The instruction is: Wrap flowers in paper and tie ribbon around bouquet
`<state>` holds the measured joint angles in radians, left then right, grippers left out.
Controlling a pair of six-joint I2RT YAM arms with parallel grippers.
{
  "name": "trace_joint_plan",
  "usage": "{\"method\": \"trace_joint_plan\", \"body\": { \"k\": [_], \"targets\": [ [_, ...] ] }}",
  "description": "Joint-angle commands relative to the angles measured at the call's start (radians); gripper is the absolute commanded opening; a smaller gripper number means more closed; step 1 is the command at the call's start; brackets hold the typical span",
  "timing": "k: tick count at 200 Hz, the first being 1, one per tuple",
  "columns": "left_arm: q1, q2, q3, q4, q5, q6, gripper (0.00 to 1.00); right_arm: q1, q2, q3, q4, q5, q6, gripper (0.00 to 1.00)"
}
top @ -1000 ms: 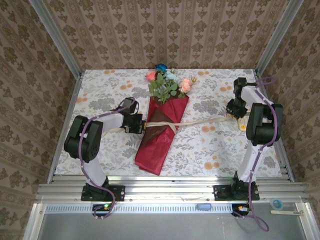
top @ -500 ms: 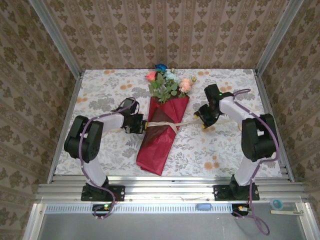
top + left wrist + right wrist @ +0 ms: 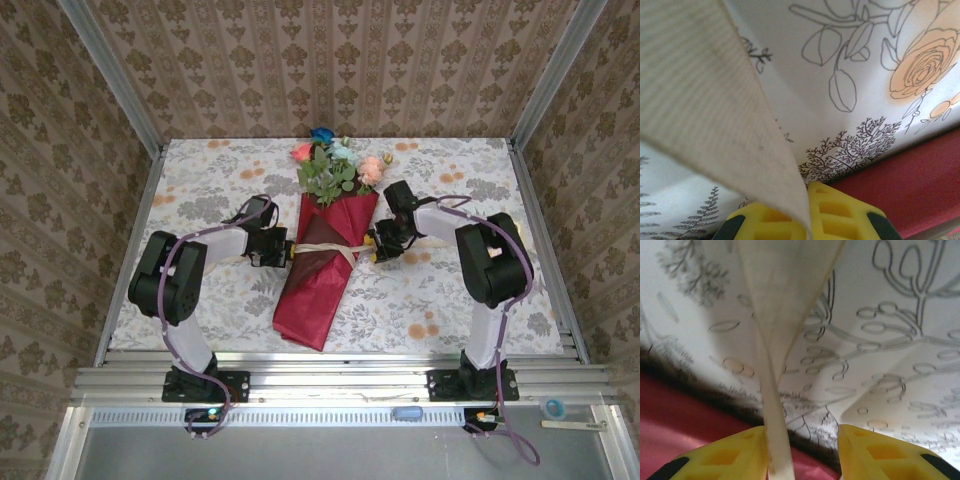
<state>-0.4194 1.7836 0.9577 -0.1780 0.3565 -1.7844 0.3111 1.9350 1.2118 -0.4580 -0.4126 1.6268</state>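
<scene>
My left gripper (image 3: 807, 222) is clenched on the ribbon (image 3: 705, 100). In its wrist view the pale strip rises straight out of the seam between the two yellow pads, with no gap there. From above, that gripper sits low on the tablecloth (image 3: 200, 190), just beside the left edge of the bouquet (image 3: 322, 250), about halfway along the cone.

My right gripper (image 3: 802, 452) is partly open. Its yellow fingers (image 3: 730, 457) stand apart, and the ribbon runs down between them, hugging the inner face of the one on the left of that view. Bare space lies between the strip and the other finger. I think the strip touches that one finger, though the blur there keeps me from being sure, and nothing is pinched. From above, this gripper sits just off the right edge of the cone, level with the left one.

The ribbon crosses the dark red paper (image 3: 315, 290) from one gripper to the other, banding it about midway along. The flowers (image 3: 335, 165) stick out of the wide end of the paper, toward the far edge of the tablecloth. The narrow end points toward my bases.
</scene>
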Motion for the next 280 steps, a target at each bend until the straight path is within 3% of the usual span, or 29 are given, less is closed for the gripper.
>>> {"method": "trace_joint_plan", "body": {
  "k": [1, 74, 82, 104, 169, 211, 238, 280],
  "targets": [
    [-0.004, 0.002, -0.016, -0.005, 0.015, 0.005, 0.0, 0.012, 0.043, 0.037, 0.006, -0.016, 0.042, 0.4],
    [-0.004, 0.003, -0.008, -0.005, 0.015, 0.006, 0.0, 0.061, 0.075, 0.082, -0.027, -0.004, 0.034, 0.32],
    [-0.004, 0.003, -0.008, -0.004, 0.015, 0.006, 0.0, 0.062, 0.072, 0.083, -0.033, 0.002, 0.028, 0.27],
    [-0.001, -0.003, -0.004, -0.018, 0.007, 0.018, 0.0, 0.06, 0.056, 0.091, -0.098, 0.035, -0.033, 0.0],
    [0.076, 0.022, 0.069, -0.096, 0.006, 0.127, 0.0, 0.033, 0.024, 0.193, -0.372, 0.186, -0.612, 0.0],
    [0.132, 0.05, 0.091, -0.034, 0.016, 0.131, 0.0, -0.014, -0.109, 0.066, -0.388, 0.311, -0.84, 0.0],
    [0.186, 0.064, 0.089, 0.023, 0.025, 0.13, 0.0, -0.023, -0.124, 0.066, -0.464, 0.422, -1.024, 0.0],
    [0.28, 0.061, 0.082, 0.055, 0.032, 0.152, 0.0, -0.054, -0.149, 0.027, -0.492, 0.533, -1.171, 0.0]
  ]
}}
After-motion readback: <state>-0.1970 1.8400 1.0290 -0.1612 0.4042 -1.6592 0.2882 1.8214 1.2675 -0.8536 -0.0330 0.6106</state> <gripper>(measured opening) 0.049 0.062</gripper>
